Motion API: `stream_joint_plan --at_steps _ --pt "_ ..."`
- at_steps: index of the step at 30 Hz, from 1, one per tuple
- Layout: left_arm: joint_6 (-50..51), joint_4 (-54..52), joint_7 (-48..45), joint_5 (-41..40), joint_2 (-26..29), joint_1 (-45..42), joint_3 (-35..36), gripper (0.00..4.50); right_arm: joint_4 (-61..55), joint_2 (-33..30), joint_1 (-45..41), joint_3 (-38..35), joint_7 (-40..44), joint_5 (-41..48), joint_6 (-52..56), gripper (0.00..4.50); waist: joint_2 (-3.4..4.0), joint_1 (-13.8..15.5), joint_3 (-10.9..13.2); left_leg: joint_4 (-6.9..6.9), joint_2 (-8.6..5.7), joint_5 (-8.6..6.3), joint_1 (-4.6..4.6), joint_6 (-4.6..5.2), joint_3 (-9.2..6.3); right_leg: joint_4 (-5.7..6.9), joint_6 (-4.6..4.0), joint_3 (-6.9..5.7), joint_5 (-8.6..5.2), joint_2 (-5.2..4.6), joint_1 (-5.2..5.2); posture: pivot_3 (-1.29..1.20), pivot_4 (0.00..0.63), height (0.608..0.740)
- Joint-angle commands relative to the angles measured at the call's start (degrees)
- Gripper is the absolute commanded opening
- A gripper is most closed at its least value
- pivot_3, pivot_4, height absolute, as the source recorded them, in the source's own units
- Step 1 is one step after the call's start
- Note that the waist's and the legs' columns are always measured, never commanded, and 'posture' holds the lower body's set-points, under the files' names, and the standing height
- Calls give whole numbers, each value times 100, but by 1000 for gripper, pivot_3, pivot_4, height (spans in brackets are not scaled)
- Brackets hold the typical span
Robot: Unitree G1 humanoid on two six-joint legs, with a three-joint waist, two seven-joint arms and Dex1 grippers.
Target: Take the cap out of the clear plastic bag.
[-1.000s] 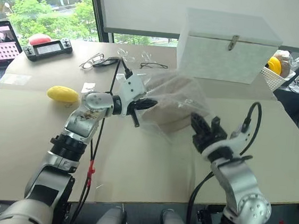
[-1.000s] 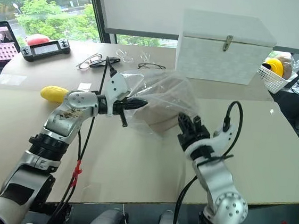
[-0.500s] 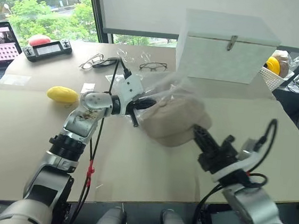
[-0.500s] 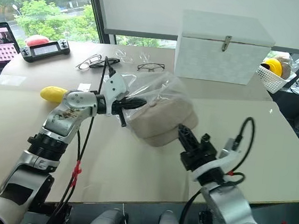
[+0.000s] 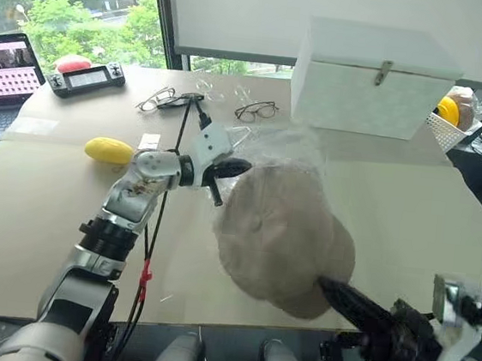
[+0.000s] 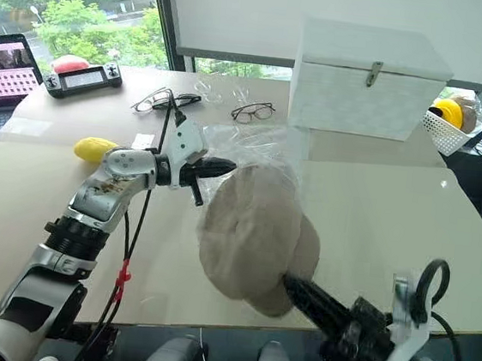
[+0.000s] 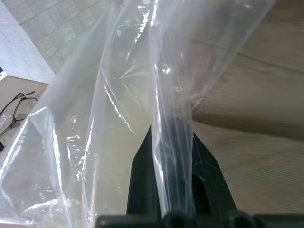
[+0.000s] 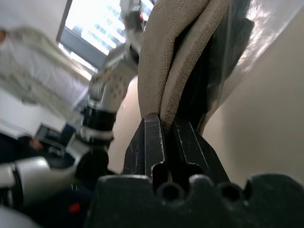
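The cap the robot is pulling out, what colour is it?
Beige-tan. The cap shows best in the left eye view.

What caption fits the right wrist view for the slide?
Right gripper fingers shut on the cap, clear plastic bag alongside.

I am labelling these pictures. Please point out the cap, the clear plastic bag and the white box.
cap [image 5: 278, 236], left eye view, middle of crown.
clear plastic bag [image 7: 85, 142], left wrist view, wrinkled film.
white box [image 6: 366, 99], right eye view, front wall.

Count of things on the table

One cap [image 5: 282, 241], one clear plastic bag [image 5: 283, 146], one white box [image 5: 368, 77] at one o'clock, two pairs of glasses [image 5: 168, 98] [image 5: 257, 111], one yellow oval [image 5: 109, 150], one laptop [image 5: 7, 65] at ten o'clock, one handheld controller [image 5: 85, 79], one basket [image 5: 445, 129].
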Motion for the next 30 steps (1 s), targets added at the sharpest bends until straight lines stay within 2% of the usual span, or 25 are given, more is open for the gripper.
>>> stream_joint_plan --at_steps 1,3,5,9,12,16,20,24,30 --pt "-35 -179 58 -15 -1 -78 78 0 -315 -274 165 -382 1717 -421 -317 26 0 3 0 0 1 0 0 0 0 0 1 0 0 0 1 0 150 740" --pt "-36 -170 60 -13 -5 -89 78 0 -315 -348 306 -456 2095 -678 -561 26 0 11 0 0 2 0 3 0 -1 -2 4 -4 -2 0 8 0 150 740" --pt "-38 -175 59 -11 -7 -80 73 0 -315 -228 276 -699 2319 -479 -903 26 -2 23 1 0 3 -2 1 2 -1 -3 5 -6 -4 0 9 0 150 740" --pt "-26 -206 78 -15 -10 -61 67 0 -315 87 -228 -1035 1940 454 -1677 26 -4 36 2 0 4 -2 1 2 -3 -4 4 -5 -3 -3 9 0 150 740" --pt "-27 -214 86 -13 -8 -54 66 0 -245 292 -904 -1070 1076 1130 -2400 26 -3 50 2 0 6 -2 5 2 -5 -3 4 -3 -2 -4 12 0 150 740" --pt "-176 -258 56 -4 26 36 70 0 377 483 -2428 -782 -669 1328 -3311 26 -9 53 3 0 2 -2 7 2 -4 -4 0 1 0 -7 13 0 150 740" --pt "-963 -162 56 263 198 274 27 0 823 468 -3495 -196 -1980 475 -3359 26 -7 68 2 -2 1 -2 9 2 -4 -1 -34 2 20 -7 7 0 150 740" --pt "-2099 232 160 654 405 490 3 0 1307 738 -4176 367 -2879 289 -3361 26 -5 66 1 -6 -2 0 -13 -1 6 11 -57 10 33 -5 -36 0 150 740" --pt "-4224 1481 869 966 554 731 407 0 2428 1590 -4432 1583 -3153 -566 -2880 26 -4 60 0 -6 -4 0 -8 0 6 12 -58 11 34 -5 -31 0 150 740"
